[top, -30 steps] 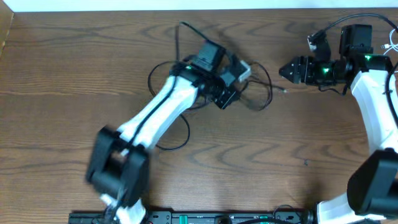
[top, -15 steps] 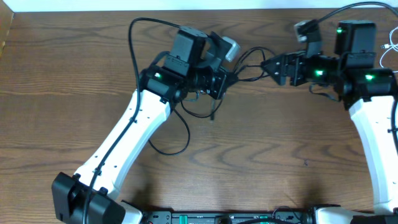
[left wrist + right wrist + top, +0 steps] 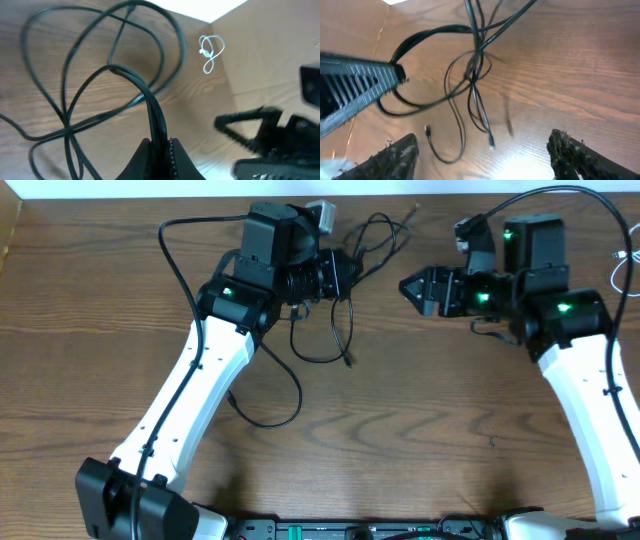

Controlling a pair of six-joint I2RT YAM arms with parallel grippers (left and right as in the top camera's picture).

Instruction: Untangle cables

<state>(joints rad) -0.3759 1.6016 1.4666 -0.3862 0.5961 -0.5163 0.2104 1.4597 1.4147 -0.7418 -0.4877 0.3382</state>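
Jaws of the left gripper (image 3: 161,156) are pinched shut on the black cables (image 3: 152,105), whose loops hang in the air above the wooden table (image 3: 420,430) near its far edge, while the right gripper (image 3: 408,284) stands wide open, empty, nearby.

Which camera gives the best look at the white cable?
The left wrist view: the white cable lies there as a clear small coil, apart from the black cables. Overhead catches only a sliver at the right edge. The right wrist view does not show it.
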